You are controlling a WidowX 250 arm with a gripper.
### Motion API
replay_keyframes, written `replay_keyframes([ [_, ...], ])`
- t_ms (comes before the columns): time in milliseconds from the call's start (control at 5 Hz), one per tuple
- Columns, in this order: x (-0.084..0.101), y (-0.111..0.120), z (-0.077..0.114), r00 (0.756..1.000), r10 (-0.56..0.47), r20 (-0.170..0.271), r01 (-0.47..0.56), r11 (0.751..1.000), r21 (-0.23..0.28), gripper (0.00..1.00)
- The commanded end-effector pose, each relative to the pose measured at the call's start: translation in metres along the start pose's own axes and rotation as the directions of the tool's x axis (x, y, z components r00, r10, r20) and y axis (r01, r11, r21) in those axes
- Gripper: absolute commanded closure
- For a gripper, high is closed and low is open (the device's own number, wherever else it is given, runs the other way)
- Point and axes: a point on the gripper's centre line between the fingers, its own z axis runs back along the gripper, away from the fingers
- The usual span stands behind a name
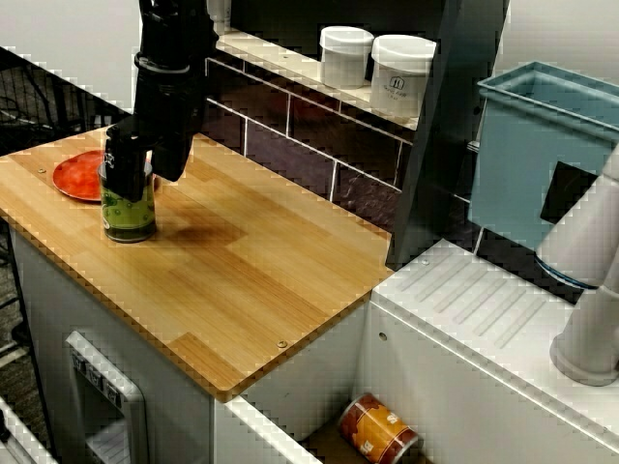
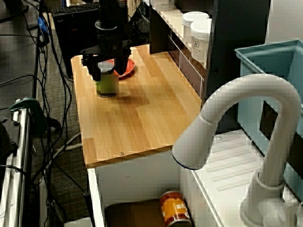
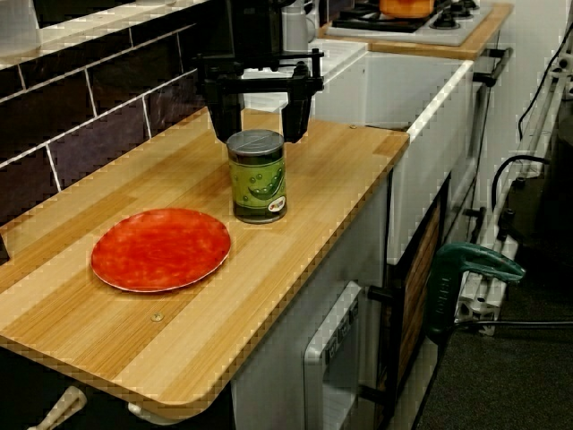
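Red plate (image 3: 161, 249) just beside green can (image 3: 257, 179)

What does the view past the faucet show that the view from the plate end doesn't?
Only past the faucet: two white jars on the shelf, an orange can in the sink. Only from the plate end: a stove with an orange pot. Both: the green can, the red plate, the open gripper straddling the can's top.
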Motion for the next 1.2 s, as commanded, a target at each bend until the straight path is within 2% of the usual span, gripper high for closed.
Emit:
replay_keyframes([
  [0, -0.016, 0.014, 0.036, 0.995, 0.083, 0.059, -0.082, 0.997, -0.013, 0.0],
  [200, -0.033, 0.019, 0.045, 0.978, 0.197, 0.069, -0.196, 0.98, -0.02, 0.0],
  [400, -0.061, 0.024, 0.041, 0.918, 0.395, 0.041, -0.394, 0.919, -0.02, 0.0],
  [600, -0.086, 0.023, 0.031, 0.787, 0.614, -0.056, -0.615, 0.789, 0.016, 0.0],
  [800, -0.095, 0.016, 0.022, 0.66, 0.746, -0.092, -0.746, 0.665, 0.04, 0.0],
  [1000, -0.108, 0.009, 0.019, 0.47, 0.878, -0.089, -0.88, 0.474, 0.031, 0.0],
])
